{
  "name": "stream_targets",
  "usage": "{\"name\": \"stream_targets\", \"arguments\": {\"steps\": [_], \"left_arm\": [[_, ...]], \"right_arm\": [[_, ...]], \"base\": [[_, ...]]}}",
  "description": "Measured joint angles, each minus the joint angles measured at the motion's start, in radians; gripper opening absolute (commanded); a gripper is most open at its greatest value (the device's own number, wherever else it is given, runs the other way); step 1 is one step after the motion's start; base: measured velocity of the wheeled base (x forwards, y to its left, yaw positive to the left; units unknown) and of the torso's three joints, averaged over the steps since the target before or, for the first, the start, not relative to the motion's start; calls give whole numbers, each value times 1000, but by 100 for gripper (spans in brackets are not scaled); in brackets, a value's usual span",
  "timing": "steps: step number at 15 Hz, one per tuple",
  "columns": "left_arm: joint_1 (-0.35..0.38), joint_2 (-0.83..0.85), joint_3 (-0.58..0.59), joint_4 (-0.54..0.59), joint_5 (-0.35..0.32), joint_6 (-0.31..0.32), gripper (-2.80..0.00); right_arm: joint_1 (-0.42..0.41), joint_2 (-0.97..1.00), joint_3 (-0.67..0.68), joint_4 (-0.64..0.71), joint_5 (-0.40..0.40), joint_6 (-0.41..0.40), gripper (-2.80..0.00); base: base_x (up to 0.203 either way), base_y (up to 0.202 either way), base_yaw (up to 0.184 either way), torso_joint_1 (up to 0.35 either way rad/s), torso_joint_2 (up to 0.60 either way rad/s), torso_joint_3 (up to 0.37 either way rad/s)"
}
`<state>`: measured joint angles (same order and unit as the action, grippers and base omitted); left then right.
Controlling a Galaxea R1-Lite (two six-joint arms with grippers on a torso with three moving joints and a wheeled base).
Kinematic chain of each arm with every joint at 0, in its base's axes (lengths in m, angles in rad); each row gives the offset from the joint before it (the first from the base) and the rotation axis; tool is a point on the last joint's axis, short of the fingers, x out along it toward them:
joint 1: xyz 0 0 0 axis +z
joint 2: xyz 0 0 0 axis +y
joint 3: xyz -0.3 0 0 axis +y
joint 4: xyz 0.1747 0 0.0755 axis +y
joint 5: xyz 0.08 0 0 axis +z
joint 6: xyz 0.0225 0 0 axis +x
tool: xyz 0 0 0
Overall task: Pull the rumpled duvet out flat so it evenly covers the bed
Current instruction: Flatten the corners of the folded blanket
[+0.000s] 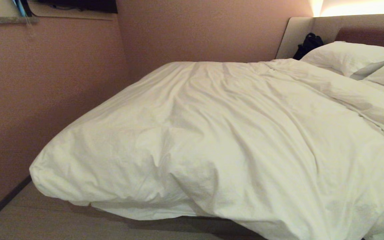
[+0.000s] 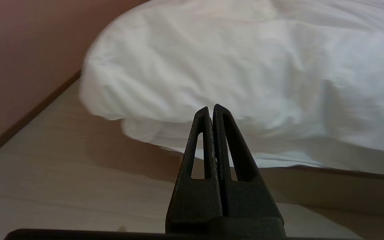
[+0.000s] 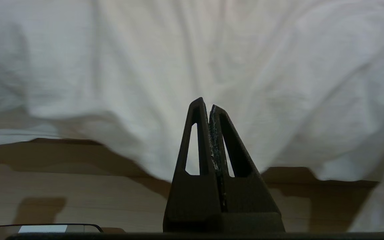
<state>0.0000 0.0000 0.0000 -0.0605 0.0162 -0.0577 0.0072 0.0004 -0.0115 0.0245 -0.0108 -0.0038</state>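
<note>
Grippers first: left gripper [image 2: 211, 110] and right gripper [image 3: 205, 104] hang low before the bed, jaws pressed together, empty. Beyond them the creased duvet [image 1: 218, 133] drapes over the bed's [image 1: 298, 36] foot toward the floor [image 1: 45, 220]. Farthest, pillows [image 1: 345, 56] lie against the headboard.

Hotel-style bedrm, wide bed [image 1: 165, 218] w/ white duvet [image 1: 212, 133], pillows [image 1: 348, 56], padded headboard [image 1: 362, 28], pink walls [image 1: 45, 83]

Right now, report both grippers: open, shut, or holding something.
Left gripper: shut, holding nothing, short of the duvet.
Right gripper: shut, holding nothing, facing the duvet's hanging edge.
</note>
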Motion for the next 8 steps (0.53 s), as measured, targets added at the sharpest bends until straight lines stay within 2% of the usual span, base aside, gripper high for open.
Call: {"name": "stream_targets", "arguments": {"steps": [8], "left_arm": [[0,0,0,0,0,0,-280]], "right_arm": [[0,0,0,0,0,0,-280]], "base": [[1,195,0,2,2,4]]}}
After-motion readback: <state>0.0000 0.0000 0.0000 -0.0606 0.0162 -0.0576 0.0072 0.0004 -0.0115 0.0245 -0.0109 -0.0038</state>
